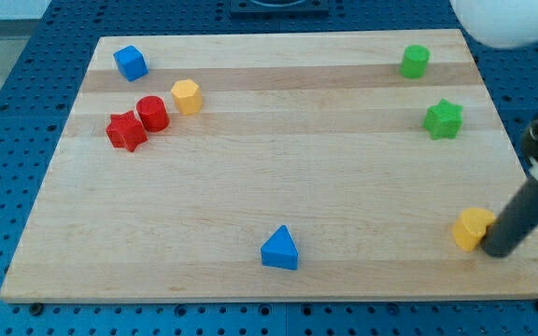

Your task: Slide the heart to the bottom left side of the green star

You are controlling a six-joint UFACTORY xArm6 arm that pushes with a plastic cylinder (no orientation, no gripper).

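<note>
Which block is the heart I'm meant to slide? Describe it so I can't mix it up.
Go to the wooden board's bottom right corner. The yellow heart lies there, touching my tip on its right. The other yellow block sits far off at the top left.

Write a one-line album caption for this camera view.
My tip touches the yellow heart at the view's bottom right, below the green star.

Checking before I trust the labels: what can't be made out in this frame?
- My tip: its very end sits against the yellow heart's right side; actual contact cannot be told.
- Yellow heart: its right edge is hidden by the rod, so the heart shape is only partly readable.
- Arm: cut off by the view's right and top edges; the white part at the top is blurred.
- Green star: fully visible, well above the heart.
</note>
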